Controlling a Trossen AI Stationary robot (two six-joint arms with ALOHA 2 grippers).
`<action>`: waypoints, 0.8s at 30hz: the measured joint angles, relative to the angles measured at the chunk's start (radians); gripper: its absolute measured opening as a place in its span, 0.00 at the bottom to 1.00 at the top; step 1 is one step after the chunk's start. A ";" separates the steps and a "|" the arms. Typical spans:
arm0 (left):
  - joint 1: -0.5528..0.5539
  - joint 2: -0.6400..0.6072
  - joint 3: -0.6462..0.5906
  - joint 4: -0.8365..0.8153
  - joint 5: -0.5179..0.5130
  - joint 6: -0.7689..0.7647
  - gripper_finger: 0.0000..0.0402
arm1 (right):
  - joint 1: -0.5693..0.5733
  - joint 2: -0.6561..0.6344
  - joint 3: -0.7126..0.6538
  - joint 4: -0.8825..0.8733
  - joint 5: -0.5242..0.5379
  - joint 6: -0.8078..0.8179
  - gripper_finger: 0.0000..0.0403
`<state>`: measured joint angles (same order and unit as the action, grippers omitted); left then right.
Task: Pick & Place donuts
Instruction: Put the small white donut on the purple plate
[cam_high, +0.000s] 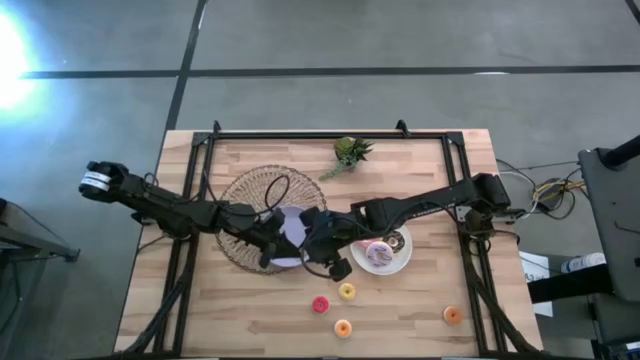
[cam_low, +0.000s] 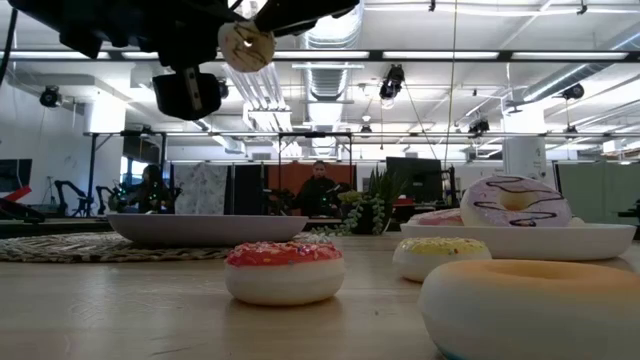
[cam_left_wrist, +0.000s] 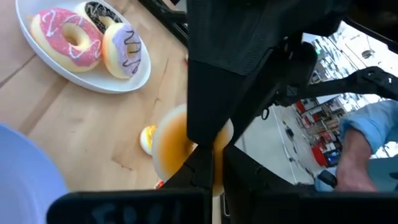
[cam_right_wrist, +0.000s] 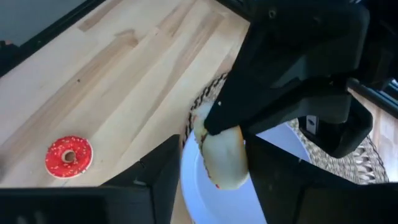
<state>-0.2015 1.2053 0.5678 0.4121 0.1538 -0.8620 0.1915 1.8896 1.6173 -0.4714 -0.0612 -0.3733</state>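
Both arms meet mid-tabletop over the lavender plate, which sits on a round woven mat. The left claw and right claw come together at the plate's near edge, tips crowded, so which one carries the load is hard to call from above. In the right wrist view a pale donut is pinched by the left claw, the right claw's fingers open around it, with the other arm's dark housing pressed against it from above; it hangs over the plate rim. The low view shows that same cream donut held high above the tabletop, dark fingers on either side. The left claw is shut; in its wrist view the fingers are mostly blocked by dark housing, with a blurred orange-tan donut right at them. The white plate just right of the lavender one holds a pink-iced donut, a chocolate one and a pale one with dark squiggles. Loose on the tabletop: a red-sprinkled donut, a yellow one, an orange one, and another orange one well off to the right. A small green plant sits near the far edge. A person's sleeve shows beyond the table.
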 joint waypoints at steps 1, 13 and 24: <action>0.000 0.000 0.000 0.001 0.006 0.000 0.00 | -0.001 0.000 0.000 -0.004 0.000 0.000 0.40; 0.001 -0.011 0.002 0.011 -0.024 -0.082 0.07 | -0.029 -0.001 -0.002 -0.029 0.016 0.020 0.06; 0.001 -0.090 0.000 -0.217 -0.100 -0.046 0.40 | -0.070 0.001 -0.003 -0.114 -0.012 0.191 0.04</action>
<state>-0.2005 1.1156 0.5682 0.1954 0.0538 -0.9082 0.1218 1.8910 1.6146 -0.5853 -0.0732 -0.1818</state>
